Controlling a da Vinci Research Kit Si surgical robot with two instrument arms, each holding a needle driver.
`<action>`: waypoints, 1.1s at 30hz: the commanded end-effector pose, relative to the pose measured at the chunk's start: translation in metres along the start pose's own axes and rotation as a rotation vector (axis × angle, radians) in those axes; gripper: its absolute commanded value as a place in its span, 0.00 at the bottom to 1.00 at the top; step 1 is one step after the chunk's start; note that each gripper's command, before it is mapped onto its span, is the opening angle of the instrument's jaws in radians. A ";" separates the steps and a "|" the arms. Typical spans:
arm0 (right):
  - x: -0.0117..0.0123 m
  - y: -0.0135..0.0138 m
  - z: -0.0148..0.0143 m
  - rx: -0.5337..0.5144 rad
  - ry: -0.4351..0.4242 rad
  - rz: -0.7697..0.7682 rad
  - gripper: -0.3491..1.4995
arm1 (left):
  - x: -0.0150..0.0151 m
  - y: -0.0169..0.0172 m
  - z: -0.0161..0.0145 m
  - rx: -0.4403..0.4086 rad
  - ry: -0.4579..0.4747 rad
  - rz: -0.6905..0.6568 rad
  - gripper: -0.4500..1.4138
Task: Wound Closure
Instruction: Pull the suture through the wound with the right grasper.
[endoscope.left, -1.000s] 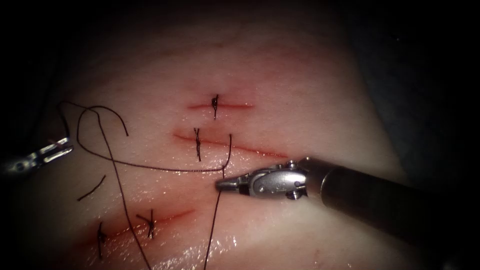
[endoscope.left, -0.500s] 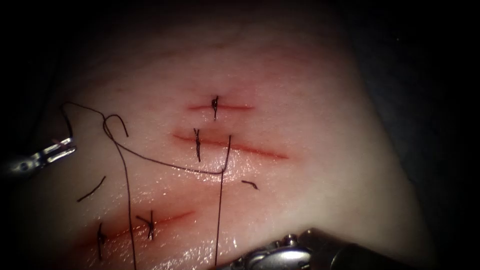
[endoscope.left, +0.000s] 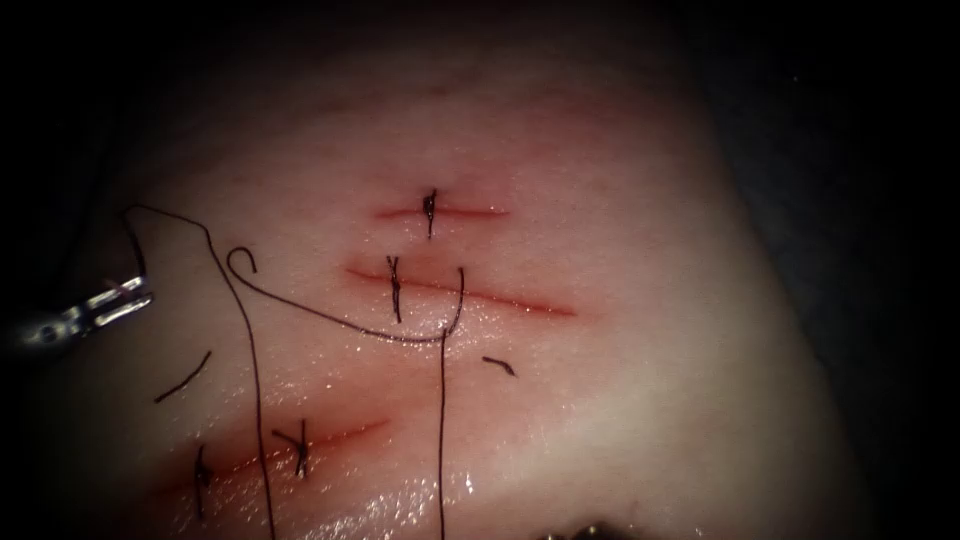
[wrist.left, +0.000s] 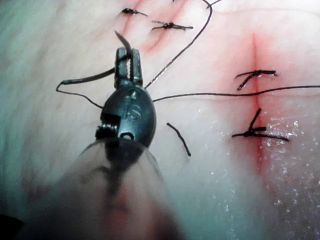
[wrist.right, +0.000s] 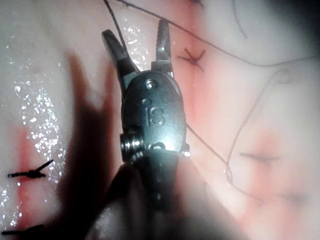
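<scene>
Running from the middle cut (endoscope.left: 460, 292) in the pale pork tissue (endoscope.left: 620, 300), dark thread (endoscope.left: 441, 440) trails leftward to the left claw (endoscope.left: 125, 297), clamped on the needle; keep tension gentle. Right claw (wrist.right: 140, 45) gapes empty. Needle visible.

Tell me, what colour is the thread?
Dark, nearly black. The thread stands out best against the pale tissue in the endoscope view.

A dark surface (endoscope.left: 870, 150) lies along the endoscope view's right side.
</scene>
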 end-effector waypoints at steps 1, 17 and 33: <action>-0.0013 0.0028 -0.0016 -0.036 -0.004 -0.011 0.99 | -0.0004 0.0000 0.0007 0.000 0.002 0.001 0.00; -0.0076 0.0125 -0.0111 -0.182 -0.087 -0.039 0.99 | -0.0006 0.0000 0.0008 -0.001 0.002 0.002 0.00; -0.0224 0.0132 -0.0051 -0.155 -0.092 -0.106 0.98 | -0.0008 0.0004 0.0005 -0.006 -0.003 0.003 0.00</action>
